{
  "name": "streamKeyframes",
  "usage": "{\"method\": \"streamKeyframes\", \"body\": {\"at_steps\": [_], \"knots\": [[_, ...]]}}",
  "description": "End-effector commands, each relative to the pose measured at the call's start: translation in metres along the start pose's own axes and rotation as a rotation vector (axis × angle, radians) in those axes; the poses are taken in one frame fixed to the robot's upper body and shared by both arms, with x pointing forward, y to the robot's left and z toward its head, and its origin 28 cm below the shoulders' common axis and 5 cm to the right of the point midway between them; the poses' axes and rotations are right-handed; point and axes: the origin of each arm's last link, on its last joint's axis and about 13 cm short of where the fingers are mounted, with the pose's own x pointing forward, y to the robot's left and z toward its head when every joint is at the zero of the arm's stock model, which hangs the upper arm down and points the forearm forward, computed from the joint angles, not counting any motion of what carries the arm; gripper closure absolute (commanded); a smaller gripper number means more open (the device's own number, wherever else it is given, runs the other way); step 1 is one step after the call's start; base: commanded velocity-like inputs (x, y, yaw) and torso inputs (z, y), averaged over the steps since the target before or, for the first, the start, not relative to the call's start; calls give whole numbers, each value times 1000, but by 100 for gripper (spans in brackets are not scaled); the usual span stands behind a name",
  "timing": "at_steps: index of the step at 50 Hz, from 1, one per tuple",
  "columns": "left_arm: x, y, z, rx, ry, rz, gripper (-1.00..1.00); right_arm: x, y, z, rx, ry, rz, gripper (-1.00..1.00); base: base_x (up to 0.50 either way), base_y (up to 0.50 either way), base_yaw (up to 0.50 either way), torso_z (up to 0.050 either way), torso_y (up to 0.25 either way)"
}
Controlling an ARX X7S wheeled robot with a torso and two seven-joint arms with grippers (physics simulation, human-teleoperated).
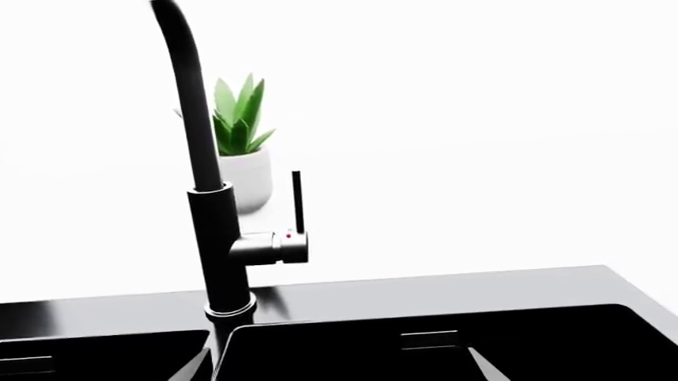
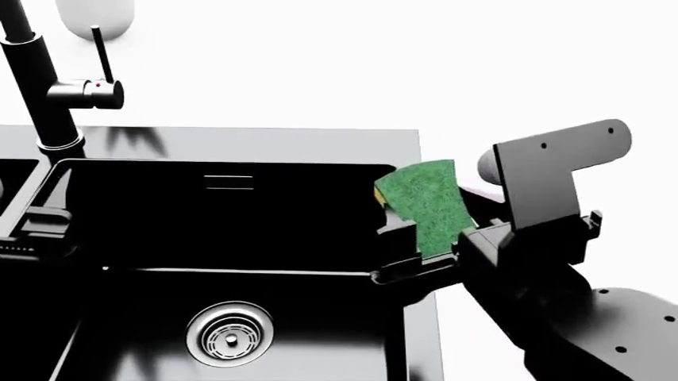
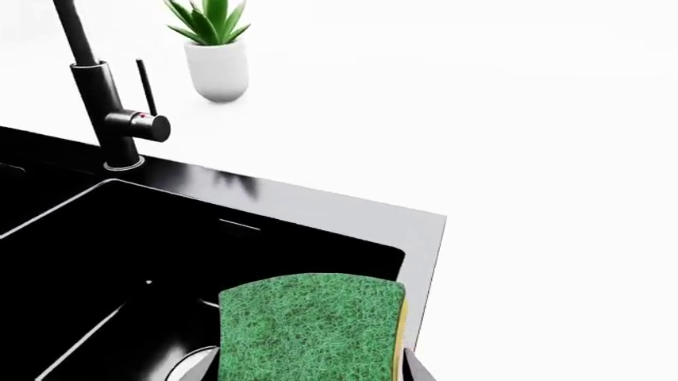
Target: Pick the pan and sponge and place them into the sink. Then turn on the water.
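Sponge held over the sink's right edge; pan not in view.
The sink [image 2: 408, 147] lies open below, its drain [image 2: 230, 333] bare and the tap [image 2: 48, 83] with its lever behind. The right gripper [image 2: 424, 250] pinches the sponge [image 2: 427, 202] directly above the right rim. Risk: released here, it could strike the rim and fall onto the counter. The left gripper appears only as a dark edge, so its state cannot be told.

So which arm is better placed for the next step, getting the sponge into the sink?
The right. The right gripper already holds the sponge at the right edge of the sink, above the basin. The left gripper sits at the basin's far left side, holding nothing visible.
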Motion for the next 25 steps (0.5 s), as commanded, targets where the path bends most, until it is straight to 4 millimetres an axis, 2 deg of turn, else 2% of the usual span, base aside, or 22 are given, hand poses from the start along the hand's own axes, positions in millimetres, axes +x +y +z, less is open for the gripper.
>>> {"method": "streamKeyframes", "body": {"at_steps": [1, 14, 18, 25], "knots": [[-1, 0, -1, -11, 8, -11, -100, -18, -7, 7, -39, -12, 9, 100, 0, 0, 0, 0, 0], [1, 2, 2, 1, 0, -10, -100, -18, -6, 0, -46, 12, -2, 100, -14, 4, 0, 0, 0], [-1, 2, -2, -2, 7, -7, -100, -20, -7, -1, -39, 4, -11, 100, -274, 259, 0, 0, 0], [-1, 5, 1, -2, 3, -7, -100, -19, -7, 0, -45, 5, -15, 100, -228, 460, 0, 0, 0]]}}
